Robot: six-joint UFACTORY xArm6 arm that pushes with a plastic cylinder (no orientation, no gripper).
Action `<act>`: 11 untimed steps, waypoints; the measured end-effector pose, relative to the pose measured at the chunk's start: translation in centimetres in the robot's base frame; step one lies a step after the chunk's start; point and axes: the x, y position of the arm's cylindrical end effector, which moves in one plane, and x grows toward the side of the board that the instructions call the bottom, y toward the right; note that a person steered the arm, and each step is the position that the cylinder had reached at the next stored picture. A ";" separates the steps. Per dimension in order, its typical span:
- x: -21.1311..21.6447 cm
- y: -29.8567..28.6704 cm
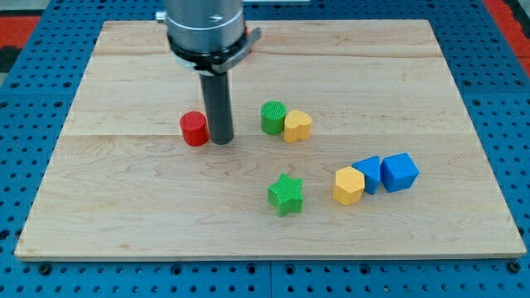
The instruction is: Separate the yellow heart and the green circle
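Note:
The green circle (272, 117) and the yellow heart (297, 127) stand touching each other at the board's middle, the heart on the circle's right. My tip (221, 141) rests on the board to their left, about a block's width from the green circle. A red circle (194, 128) sits right against the tip's left side.
A green star (286, 194) lies below the pair. To the right of it stand a yellow hexagon (349, 185), a blue block (369, 174) and a blue cube (400, 171) in a row. The wooden board (124, 207) sits on a blue pegboard.

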 end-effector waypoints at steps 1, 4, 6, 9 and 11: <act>0.0 -5.8; 4.2 7.6; 1.8 16.4; -4.5 10.5; -3.9 0.6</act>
